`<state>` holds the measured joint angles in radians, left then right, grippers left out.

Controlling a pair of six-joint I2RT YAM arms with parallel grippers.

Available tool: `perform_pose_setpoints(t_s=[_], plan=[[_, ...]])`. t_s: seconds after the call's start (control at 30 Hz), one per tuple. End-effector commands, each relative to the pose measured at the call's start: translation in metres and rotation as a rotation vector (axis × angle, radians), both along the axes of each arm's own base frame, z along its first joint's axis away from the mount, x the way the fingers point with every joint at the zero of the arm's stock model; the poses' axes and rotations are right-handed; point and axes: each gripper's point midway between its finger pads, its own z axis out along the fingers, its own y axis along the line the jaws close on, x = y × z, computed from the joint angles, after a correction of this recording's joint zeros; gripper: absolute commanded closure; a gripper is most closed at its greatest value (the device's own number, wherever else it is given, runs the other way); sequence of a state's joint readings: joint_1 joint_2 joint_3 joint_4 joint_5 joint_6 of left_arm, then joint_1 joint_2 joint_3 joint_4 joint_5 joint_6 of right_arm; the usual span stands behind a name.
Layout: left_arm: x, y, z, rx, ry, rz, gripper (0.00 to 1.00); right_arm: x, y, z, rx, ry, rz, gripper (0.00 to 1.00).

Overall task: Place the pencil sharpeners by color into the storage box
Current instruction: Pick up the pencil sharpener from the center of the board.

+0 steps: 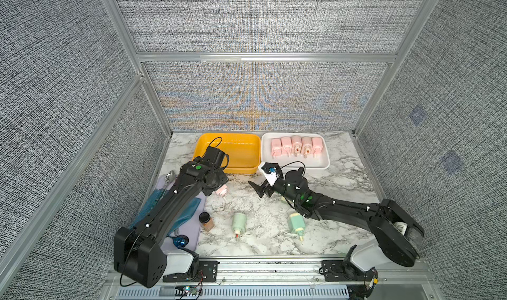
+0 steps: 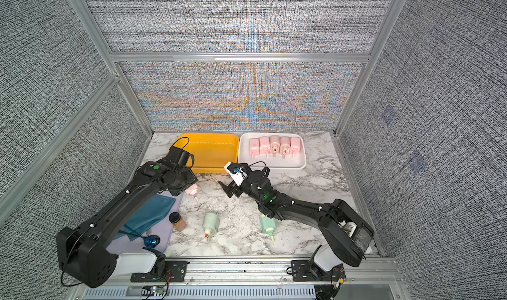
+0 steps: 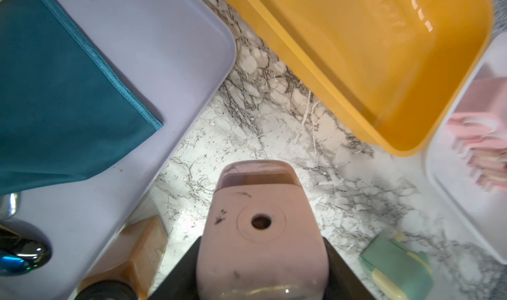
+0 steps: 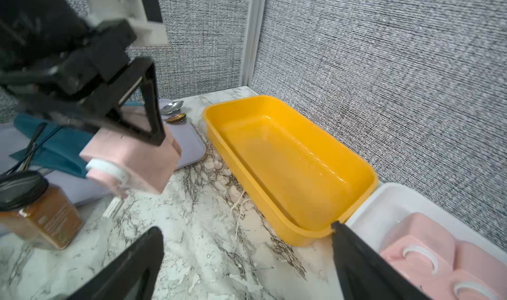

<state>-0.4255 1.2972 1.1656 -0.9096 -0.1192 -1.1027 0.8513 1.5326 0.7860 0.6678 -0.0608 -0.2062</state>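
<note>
My left gripper (image 3: 262,260) is shut on a pink pencil sharpener (image 1: 221,191), holding it well above the marble in front of the yellow storage box (image 1: 241,154), which is empty. In the right wrist view this sharpener (image 4: 131,158) hangs tilted, crank end down. The white storage box (image 1: 301,163) beside it holds a row of several pink sharpeners (image 1: 296,146). Two mint green sharpeners (image 1: 239,223) (image 1: 296,224) lie on the marble nearer the front. My right gripper (image 1: 259,190) hovers open and empty in front of where the two boxes meet.
A brown jar with a black lid (image 1: 206,221) stands at the edge of a lilac mat (image 1: 192,230) on the left. On the mat lie a teal cloth (image 1: 153,202), a metal spoon (image 1: 170,176) and a shiny blue object (image 1: 181,241). Walls enclose three sides.
</note>
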Motion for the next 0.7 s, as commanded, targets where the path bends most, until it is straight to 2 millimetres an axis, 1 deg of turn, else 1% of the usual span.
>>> perform_pose_setpoints(t_s=[0.0,0.03,0.07,0.2,0.3,0.4,0.5,0.67], plan=[[0.009,0.007,0.015,-0.093,-0.096,0.2,1.0,-0.014,0.017,0.007,-0.048,-0.14,0.102,0.03],[0.009,0.009,0.018,-0.112,-0.107,0.236,1.0,-0.017,0.02,0.004,-0.065,-0.15,0.117,0.03],[0.007,0.009,0.019,-0.135,-0.105,0.27,1.0,-0.016,0.028,0.015,-0.058,-0.18,0.126,0.03],[-0.001,0.006,0.025,-0.21,-0.073,0.35,1.0,-0.026,0.048,0.013,-0.091,-0.236,0.198,0.03],[-0.007,0.003,0.021,-0.255,-0.031,0.401,1.0,-0.03,0.06,0.013,-0.111,-0.282,0.227,0.04],[-0.009,-0.005,0.017,-0.301,0.008,0.41,1.0,-0.031,0.07,0.011,-0.132,-0.307,0.254,0.04],[-0.01,-0.012,0.017,-0.324,0.041,0.402,1.0,-0.036,0.079,0.007,-0.149,-0.329,0.311,0.06],[-0.01,-0.018,0.017,-0.349,0.067,0.41,1.0,-0.043,0.089,-0.002,-0.183,-0.34,0.392,0.09]])
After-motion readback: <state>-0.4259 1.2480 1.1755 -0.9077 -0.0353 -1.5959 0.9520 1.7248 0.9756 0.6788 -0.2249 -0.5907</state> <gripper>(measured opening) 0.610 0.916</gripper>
